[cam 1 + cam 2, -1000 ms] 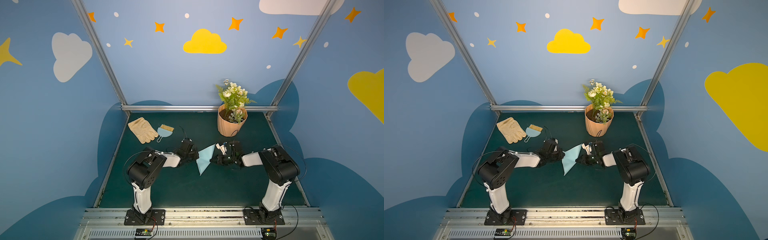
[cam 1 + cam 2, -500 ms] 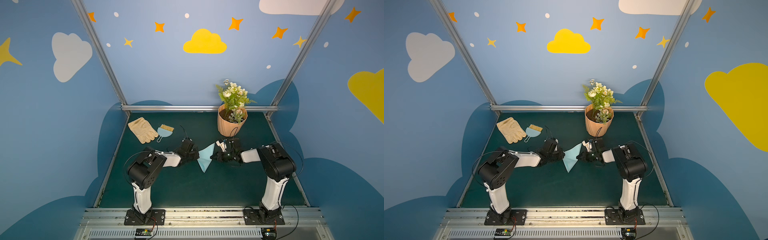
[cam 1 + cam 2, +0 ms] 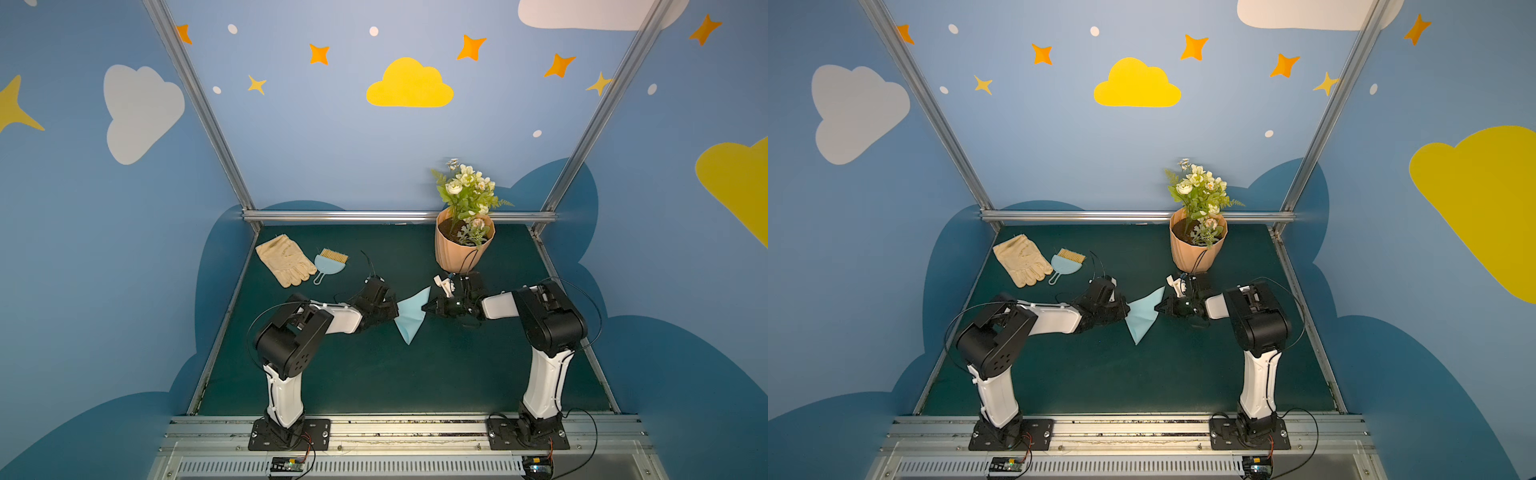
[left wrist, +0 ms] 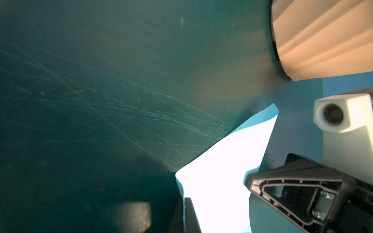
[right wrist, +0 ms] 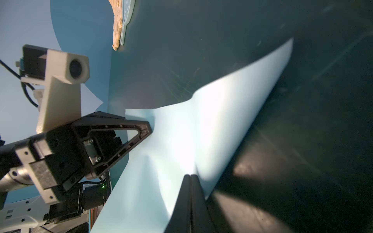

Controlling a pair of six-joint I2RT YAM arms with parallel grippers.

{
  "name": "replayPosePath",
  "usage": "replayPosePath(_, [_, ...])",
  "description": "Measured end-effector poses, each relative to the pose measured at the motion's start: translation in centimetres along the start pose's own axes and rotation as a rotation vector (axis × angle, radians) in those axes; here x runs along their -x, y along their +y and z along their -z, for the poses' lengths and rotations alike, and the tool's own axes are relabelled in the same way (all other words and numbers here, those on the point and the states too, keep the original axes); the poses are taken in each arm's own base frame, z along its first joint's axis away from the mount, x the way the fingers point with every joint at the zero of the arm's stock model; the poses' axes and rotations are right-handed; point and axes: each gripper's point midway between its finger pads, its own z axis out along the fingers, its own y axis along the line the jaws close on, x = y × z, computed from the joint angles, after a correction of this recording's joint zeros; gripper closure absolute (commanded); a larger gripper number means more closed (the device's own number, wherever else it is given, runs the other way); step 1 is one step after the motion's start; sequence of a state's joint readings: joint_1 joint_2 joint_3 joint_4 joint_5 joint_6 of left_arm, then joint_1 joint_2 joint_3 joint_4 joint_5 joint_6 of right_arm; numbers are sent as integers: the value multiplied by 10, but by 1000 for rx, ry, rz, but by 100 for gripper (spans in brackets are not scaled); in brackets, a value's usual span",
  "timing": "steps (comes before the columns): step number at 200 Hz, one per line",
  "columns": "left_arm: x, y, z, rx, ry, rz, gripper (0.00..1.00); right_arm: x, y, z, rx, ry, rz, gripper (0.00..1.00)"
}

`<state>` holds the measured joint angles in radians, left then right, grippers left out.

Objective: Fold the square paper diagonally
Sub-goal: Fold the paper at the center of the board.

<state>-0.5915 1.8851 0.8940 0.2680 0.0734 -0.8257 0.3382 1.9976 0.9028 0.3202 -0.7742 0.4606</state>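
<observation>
The square paper (image 3: 410, 316), light blue and triangular in outline, is held between the two claws over the middle of the dark green mat (image 3: 374, 374). The left claw (image 3: 397, 309) is closed on one side of the sheet and the right claw (image 3: 425, 308) is closed on the opposite side, so that the two tips face each other with only the width of the paper between them. In the right wrist view the right claw's fingers (image 5: 194, 193) are seen pressed together with the sheet pinched at their tips, while the tip of the left claw is seen clamped on a small flap at the paper's far edge. In the left wrist view the sheet is washed out to white, and the right claw is seen against its far side. From the line between the claws, one pointed end of the paper is directed back toward the flower pot (image 3: 461, 249) and a longer pointed end is directed forward toward the arm bases. Whether either end touches the mat cannot be told. The flower pot is placed near the right claw, just behind it. A tan glove (image 3: 284, 259) and a small blue dustpan (image 3: 330, 264) are laid just beside each other behind the left claw and to its outer side, well apart from the paper.
</observation>
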Motion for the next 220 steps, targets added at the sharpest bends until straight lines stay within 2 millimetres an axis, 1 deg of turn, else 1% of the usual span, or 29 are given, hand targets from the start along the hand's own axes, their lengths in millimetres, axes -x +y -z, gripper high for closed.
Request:
replayPosePath(60, [0,0,0,3,0,0,97,20,-10,2,-44,-25,16,100])
replayPosePath(115, [0,1,0,4,1,0,97,38,-23,11,-86,-68,9,100])
replayPosePath(156, [0,1,0,4,1,0,97,50,-29,12,-115,-81,15,100])
replayPosePath(220, [-2,0,1,0,1,-3,97,51,-30,12,-127,-74,1,100])
